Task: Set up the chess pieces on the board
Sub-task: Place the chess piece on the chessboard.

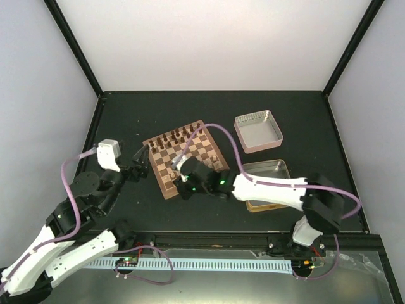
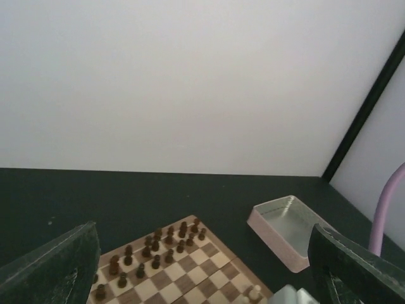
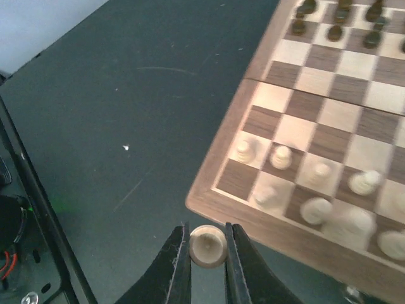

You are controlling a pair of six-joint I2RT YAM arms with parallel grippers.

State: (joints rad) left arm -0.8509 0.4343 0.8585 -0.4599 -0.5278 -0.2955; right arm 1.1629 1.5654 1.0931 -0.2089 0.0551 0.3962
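Pinching a pale chess piece (image 3: 207, 246) between its two fingers, the right claw (image 3: 207, 233) hangs just off the border of the board (image 3: 221, 202), over the dark table (image 3: 126, 95). The piece is tiny and looks like turned wood. I judge it light, stiff and smooth, so it is likely to slip or tip if the squeeze sits off-centre. The fingers take it across its round width, which seems the sensible hold for setting it down upright. Other pale pieces (image 3: 281, 156) stand close together on the two nearest rows, so the fingers have little room.

The left claw (image 2: 204, 253) is spread wide and holds nothing.

Only the right wrist view shows the pinched piece; from above, the arm hides it. The top view alone shows the gold tin (image 1: 269, 171) beside the board. The left wrist view gives the clearest look at the dark pieces (image 2: 155, 250), ranked in two rows on the far side, and the pink tin (image 2: 278, 228) beyond.
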